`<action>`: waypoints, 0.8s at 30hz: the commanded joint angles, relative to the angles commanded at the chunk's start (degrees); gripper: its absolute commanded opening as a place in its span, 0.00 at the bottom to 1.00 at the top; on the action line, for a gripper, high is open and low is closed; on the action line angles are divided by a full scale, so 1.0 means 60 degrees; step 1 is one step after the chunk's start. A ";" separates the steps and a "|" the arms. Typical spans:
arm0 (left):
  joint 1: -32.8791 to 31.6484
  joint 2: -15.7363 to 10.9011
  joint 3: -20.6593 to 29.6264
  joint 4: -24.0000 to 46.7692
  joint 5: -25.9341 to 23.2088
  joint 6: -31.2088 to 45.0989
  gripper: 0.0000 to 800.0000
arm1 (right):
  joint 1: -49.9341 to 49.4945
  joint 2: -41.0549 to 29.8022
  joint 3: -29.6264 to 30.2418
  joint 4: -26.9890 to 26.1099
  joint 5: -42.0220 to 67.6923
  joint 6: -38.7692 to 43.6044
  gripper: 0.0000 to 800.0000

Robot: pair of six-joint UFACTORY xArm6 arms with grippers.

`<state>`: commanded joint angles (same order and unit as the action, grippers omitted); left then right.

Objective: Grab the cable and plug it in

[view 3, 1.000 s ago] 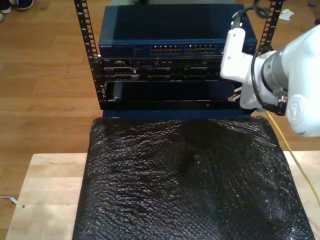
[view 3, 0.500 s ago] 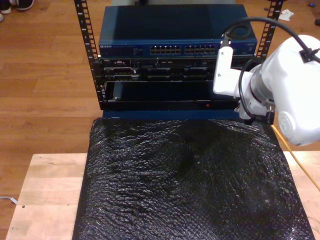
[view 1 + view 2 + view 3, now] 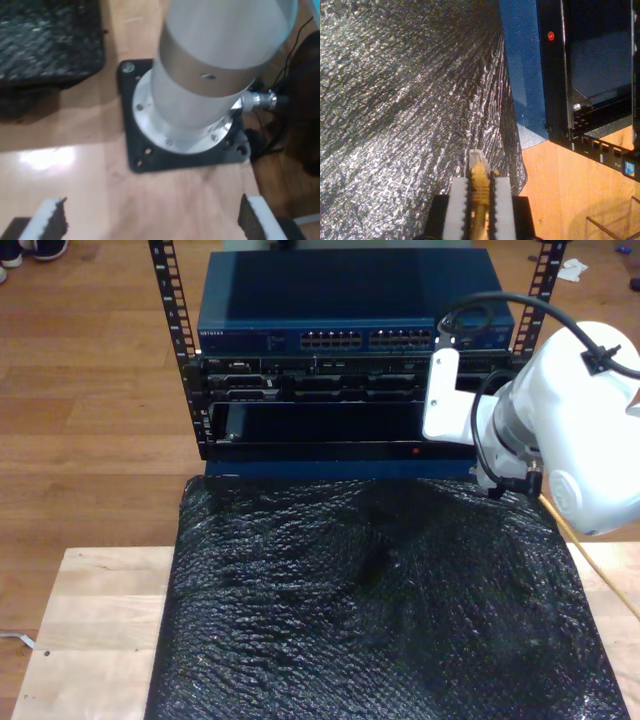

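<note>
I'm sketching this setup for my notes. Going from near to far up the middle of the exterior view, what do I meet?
Crinkled black plastic sheet → black rack shelf with a small red light → dark blue network switch with two rows of ports → brown wooden floor.

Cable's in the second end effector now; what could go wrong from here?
1. The cable is pinched just behind its clear plug in my second end effector; it may twist on contact.
2. The switch ports sit high on the rack, above the plug: a longish, blind approach.
3. The trailing cable may snag the black mat.
</note>
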<state>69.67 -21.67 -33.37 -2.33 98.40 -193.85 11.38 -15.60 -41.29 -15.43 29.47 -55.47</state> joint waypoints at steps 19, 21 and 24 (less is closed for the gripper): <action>0.1128 -0.0864 0.2344 0.0689 -0.2286 0.1158 1.00 | 0.0000 0.0073 0.0000 0.0015 0.0000 0.0000 0.00; 0.1128 -0.0879 0.2374 0.0674 -0.2330 0.1289 1.00 | 0.0000 0.0073 -0.0029 0.0015 -0.0015 0.0015 0.00; 0.1143 -0.0894 0.2432 0.0659 -0.2388 0.1509 1.00 | 0.0015 0.0073 -0.0029 0.0015 -0.0293 0.0000 0.00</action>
<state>76.53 -27.03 -18.78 1.63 84.07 -184.79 11.47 -15.16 -41.46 -15.34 27.71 -55.47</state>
